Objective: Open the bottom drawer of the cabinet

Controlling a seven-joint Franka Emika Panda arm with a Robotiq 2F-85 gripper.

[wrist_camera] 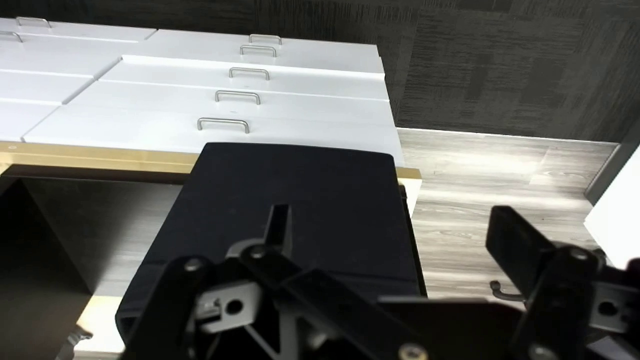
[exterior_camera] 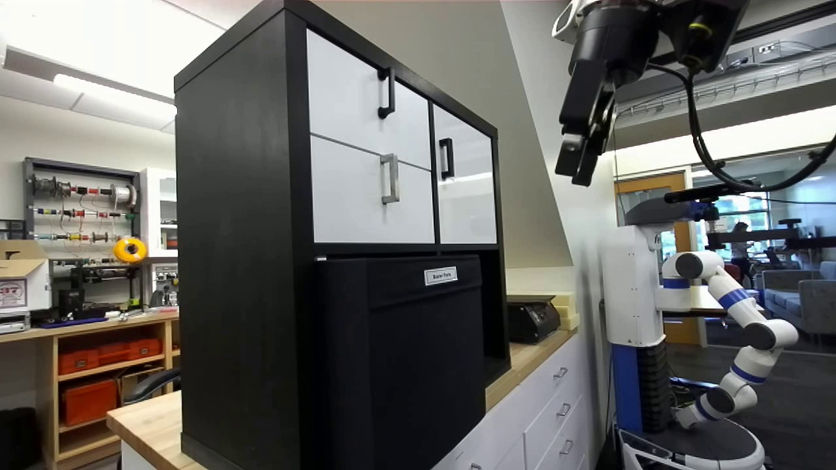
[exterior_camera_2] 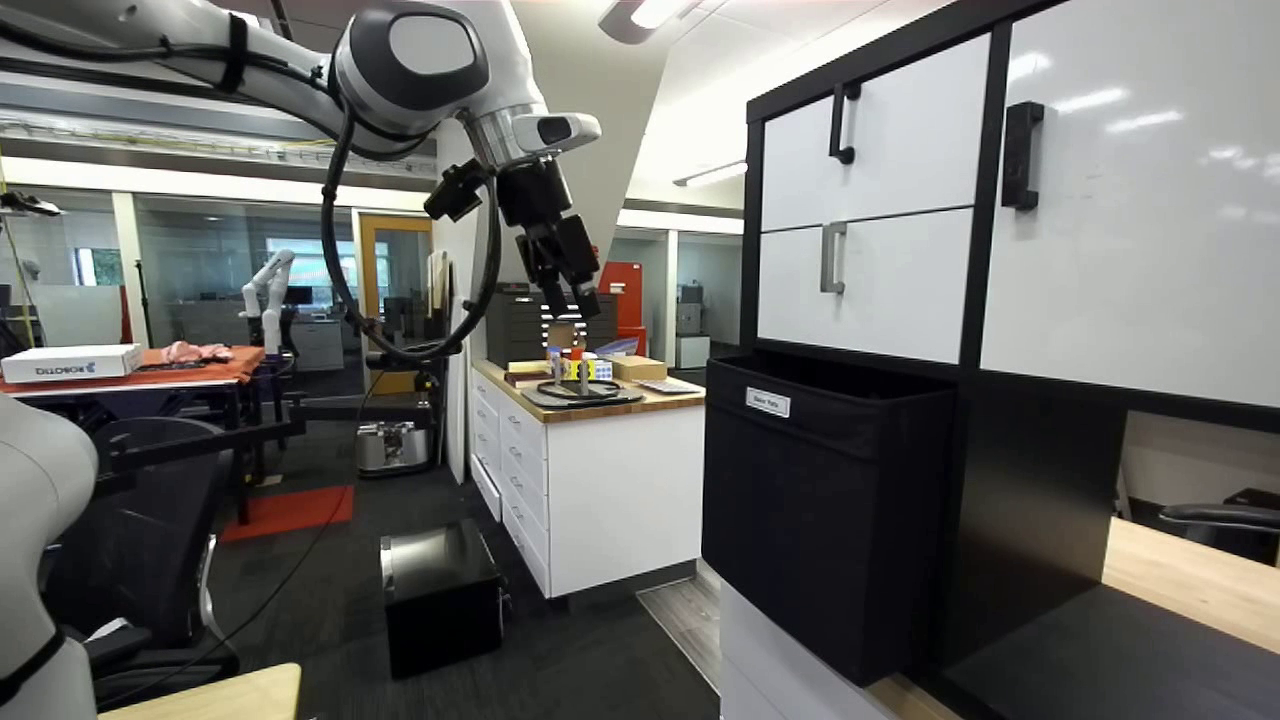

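Glass partitions (exterior_camera_2: 190, 240) and dark carpet (wrist_camera: 500, 75) set the background for a black cabinet (exterior_camera: 235, 274) standing on a wooden counter (exterior_camera: 140, 421). Its bottom drawer (exterior_camera: 356, 202) sits closed beneath a matching upper front (exterior_camera: 346, 91) and above a bin (exterior_camera: 424, 352). Well apart from the drawer, the fingers (wrist_camera: 517, 245) are spread wide, gripping nothing, tips aimed downward. The step in hand appears to be the reach: they would do best to tip up level with the drawer, pass one on each side of its upright silver handle (exterior_camera: 394, 179), keep below the black handle (exterior_camera: 391, 91) overhead, then close firmly and draw straight out. An exterior view shows the bin (exterior_camera_2: 810, 520) open at the top, a detail absent from the wrist view. Both exterior views show the drawer and its silver handle; neither can be made out from the wrist. The wrist view best shows the gap; in an exterior view the fingers (exterior_camera: 569, 156) nearly overlap.
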